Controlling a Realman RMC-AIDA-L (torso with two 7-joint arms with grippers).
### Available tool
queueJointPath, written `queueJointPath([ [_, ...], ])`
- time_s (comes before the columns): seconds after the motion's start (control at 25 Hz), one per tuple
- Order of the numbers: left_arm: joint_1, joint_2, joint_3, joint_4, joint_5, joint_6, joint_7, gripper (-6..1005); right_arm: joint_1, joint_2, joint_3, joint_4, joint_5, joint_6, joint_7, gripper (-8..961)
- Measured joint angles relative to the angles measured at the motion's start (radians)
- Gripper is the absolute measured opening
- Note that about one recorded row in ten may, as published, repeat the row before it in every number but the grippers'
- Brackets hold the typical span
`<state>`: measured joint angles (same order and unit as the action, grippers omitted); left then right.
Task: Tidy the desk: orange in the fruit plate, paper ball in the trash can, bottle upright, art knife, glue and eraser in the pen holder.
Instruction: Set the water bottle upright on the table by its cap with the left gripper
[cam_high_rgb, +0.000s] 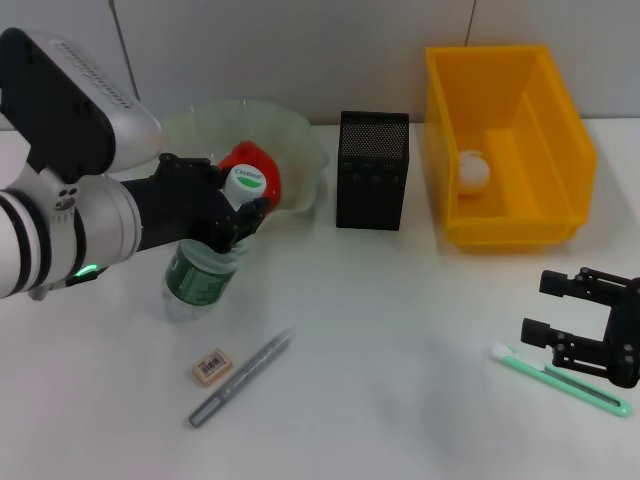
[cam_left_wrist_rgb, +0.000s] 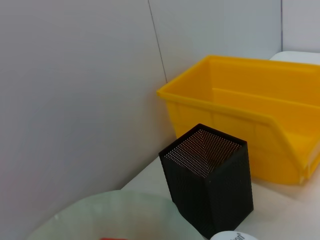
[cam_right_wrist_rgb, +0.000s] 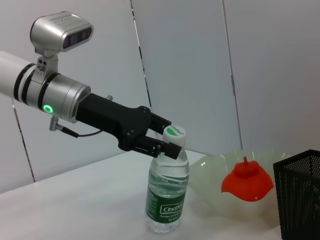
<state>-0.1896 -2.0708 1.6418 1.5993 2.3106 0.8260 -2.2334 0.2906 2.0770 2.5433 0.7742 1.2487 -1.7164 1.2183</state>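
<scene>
The white desk (cam_high_rgb: 400, 330) carries everything here. Biggest on it is the yellow trash can (cam_high_rgb: 560, 150) at the far right, and there's the paper ball (cam_high_rgb: 473, 170) sitting inside it. Over on the far left sits the pale green fruit plate (cam_high_rgb: 300, 140), with something red-orange (cam_high_rgb: 262, 160) in it — from the right wrist view it looks more like a red moulded shape than a round orange. Between plate and bin stands the black mesh pen holder (cam_high_rgb: 372, 170), upright.

Now the action: the left end effector (cam_high_rgb: 235, 215) is clamped around the neck of the bottle (cam_high_rgb: 200, 280), just under its white cap, and the bottle stands tilted on the desk in front of the plate, green label showing.

The right end effector (cam_high_rgb: 575, 320) hovers low at the near right with its fingers spread apart, gripping nothing, right over the green art knife (cam_high_rgb: 565, 382), which lies flat on the desk.

Near the front, a grey glue stick, pen-shaped, lies at a slant, and just beside its left, not touching, is the small eraser (cam_high_rgb: 212, 366).
</scene>
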Motion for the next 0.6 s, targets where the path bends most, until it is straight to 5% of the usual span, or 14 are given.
queueJointPath([
  [0.6, 0.046, 0.001, -0.001, 0.030, -0.049, -0.018, 0.012, 446, -0.002, 0.000, 0.000, 0.002, 0.000, -0.003, 0.006, 694],
])
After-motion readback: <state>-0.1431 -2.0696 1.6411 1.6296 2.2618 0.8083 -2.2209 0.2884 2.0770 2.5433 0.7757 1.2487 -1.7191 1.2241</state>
